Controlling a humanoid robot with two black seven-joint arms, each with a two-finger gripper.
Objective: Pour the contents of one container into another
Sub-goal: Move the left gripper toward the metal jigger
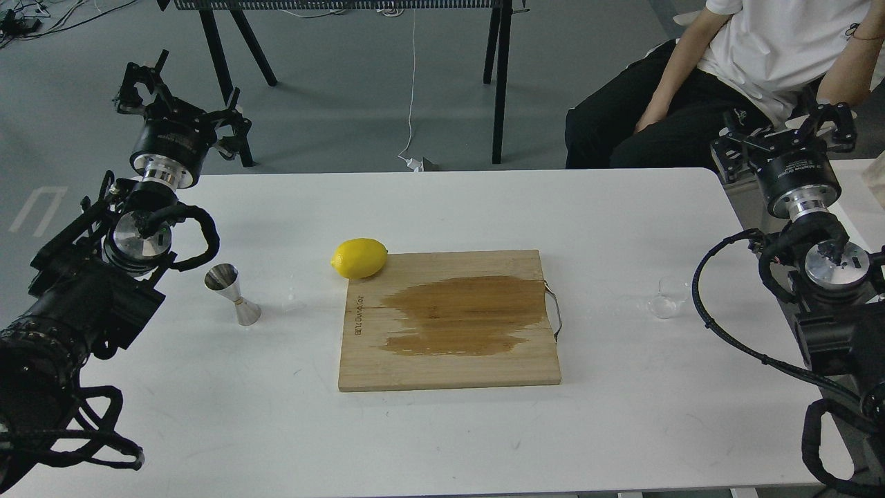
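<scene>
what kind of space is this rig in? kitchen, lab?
Likely a robotics lab or test room, not a kitchen: a plain white table on bare grey floor, loose cables trailing behind it, and a seated person watching beside the right gripper.

1. Wooden cutting board (449,325): one short line of dark printed or burned letters runs along its left edge, turned sideways at about (359,315). Too small to make out; no word can be given with confidence.
2. Left gripper (181,114): white lettering on the black wrist ring below it. Blurred, not legible.
3. Right gripper (785,135): white lettering in two lines on the black wrist ring below it. Also too small to read.
4. No other text, number or sign can be read.
</scene>
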